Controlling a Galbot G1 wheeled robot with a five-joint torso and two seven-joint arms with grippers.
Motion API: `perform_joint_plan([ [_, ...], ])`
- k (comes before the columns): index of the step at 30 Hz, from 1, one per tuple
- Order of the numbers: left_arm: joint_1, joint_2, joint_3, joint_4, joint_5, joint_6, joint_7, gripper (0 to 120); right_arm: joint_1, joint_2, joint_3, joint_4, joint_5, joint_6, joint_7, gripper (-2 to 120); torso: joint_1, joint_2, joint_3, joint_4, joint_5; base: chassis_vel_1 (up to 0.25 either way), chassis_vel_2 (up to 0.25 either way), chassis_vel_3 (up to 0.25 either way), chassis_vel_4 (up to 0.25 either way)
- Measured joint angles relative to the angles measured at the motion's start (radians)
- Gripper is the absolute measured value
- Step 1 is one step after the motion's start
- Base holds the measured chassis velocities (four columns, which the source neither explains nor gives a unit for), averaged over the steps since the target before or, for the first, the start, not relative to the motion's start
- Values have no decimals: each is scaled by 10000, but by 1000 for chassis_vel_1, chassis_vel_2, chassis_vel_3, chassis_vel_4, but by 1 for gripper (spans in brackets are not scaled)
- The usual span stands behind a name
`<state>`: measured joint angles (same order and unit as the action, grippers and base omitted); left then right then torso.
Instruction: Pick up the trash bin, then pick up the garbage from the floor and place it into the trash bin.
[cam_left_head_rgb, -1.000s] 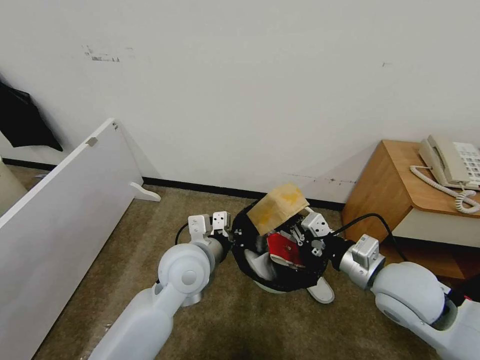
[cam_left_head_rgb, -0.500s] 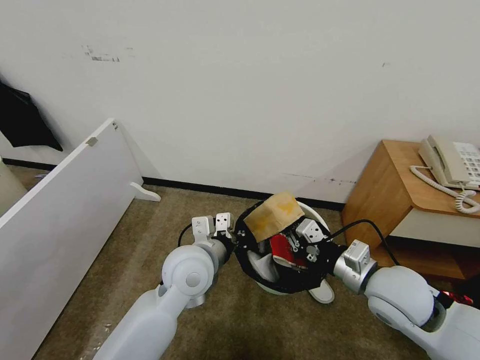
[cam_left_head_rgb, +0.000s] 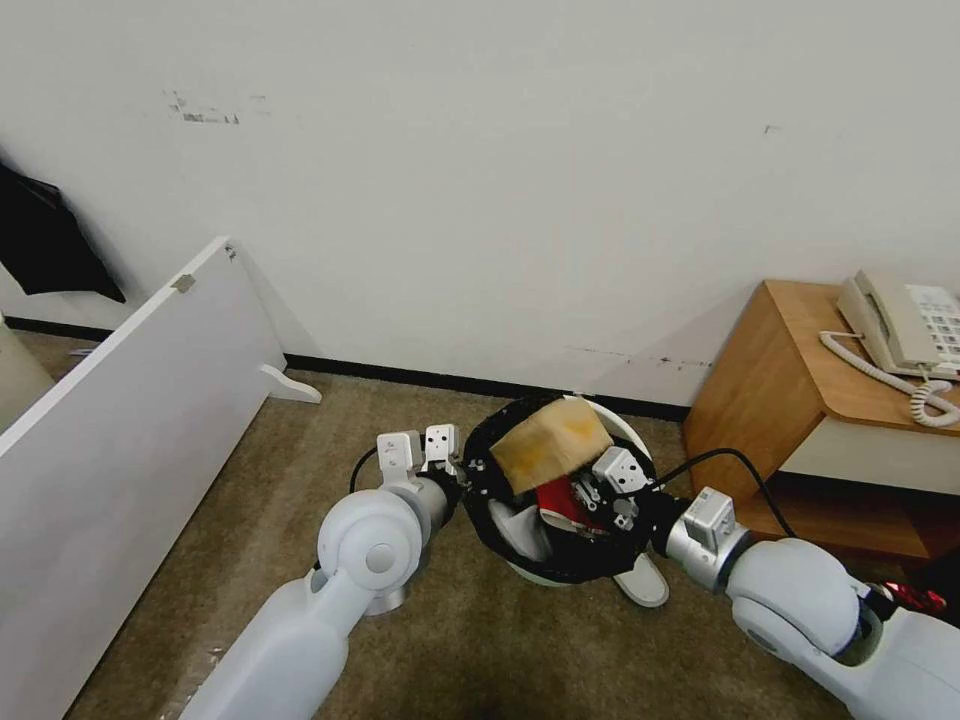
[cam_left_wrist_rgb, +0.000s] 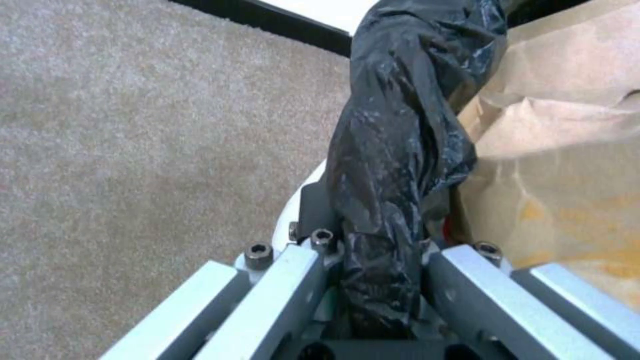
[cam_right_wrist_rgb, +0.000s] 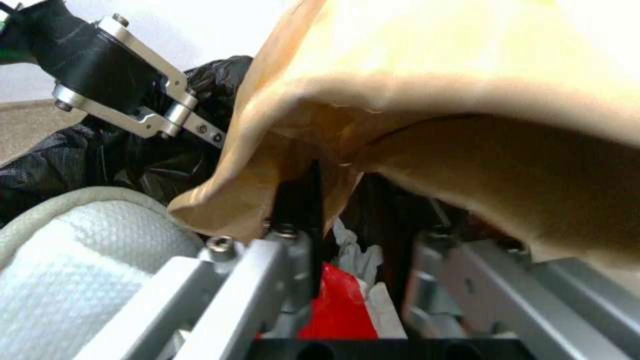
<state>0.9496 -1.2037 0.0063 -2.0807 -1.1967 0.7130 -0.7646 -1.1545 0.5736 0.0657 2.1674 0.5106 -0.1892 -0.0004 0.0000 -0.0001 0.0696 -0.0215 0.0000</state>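
Centrally, low in the head view, the trash bin (cam_left_head_rgb: 560, 500) hangs just above the brown carpet (cam_left_head_rgb: 300, 470), its black bag folded over the white rim. The left claw (cam_left_head_rgb: 462, 478) is clamped on the bin's left rim; the left wrist view shows its fingers (cam_left_wrist_rgb: 313, 210) pinching the bunched black liner (cam_left_wrist_rgb: 393, 150). The right claw (cam_left_head_rgb: 585, 488) reaches in from the lower right, its tips inside the bin beneath a brown paper bag (cam_left_head_rgb: 550, 443) that sits tilted on top of the load. In the right wrist view its fingers (cam_right_wrist_rgb: 297, 200) stand apart, one touching the bag's underside (cam_right_wrist_rgb: 427, 100). A red item (cam_left_head_rgb: 560, 500) and a white slipper (cam_left_head_rgb: 515, 525) lie inside the bin. Another white slipper (cam_left_head_rgb: 645, 585) shows below the bin, at its lower right.
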Motion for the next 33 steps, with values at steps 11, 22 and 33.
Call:
perform_joint_plan([
  [11,226,-143,-13,-17,-110,-26,-27,1,-33,-242,64,285,80,-110,-69,62,0,1,0,0,-1,0,0,0,0],
  [22,521,-180,-122,-267,-842,-19,-273,1,518,-806,265,484,561,-221,-619,78,0,2,0,1,1,0,0,0,0],
  [33,649,-373,-365,-199,-1329,-42,-418,1,116,-1581,968,996,906,-281,-656,91,0,2,0,0,1,0,0,0,0],
])
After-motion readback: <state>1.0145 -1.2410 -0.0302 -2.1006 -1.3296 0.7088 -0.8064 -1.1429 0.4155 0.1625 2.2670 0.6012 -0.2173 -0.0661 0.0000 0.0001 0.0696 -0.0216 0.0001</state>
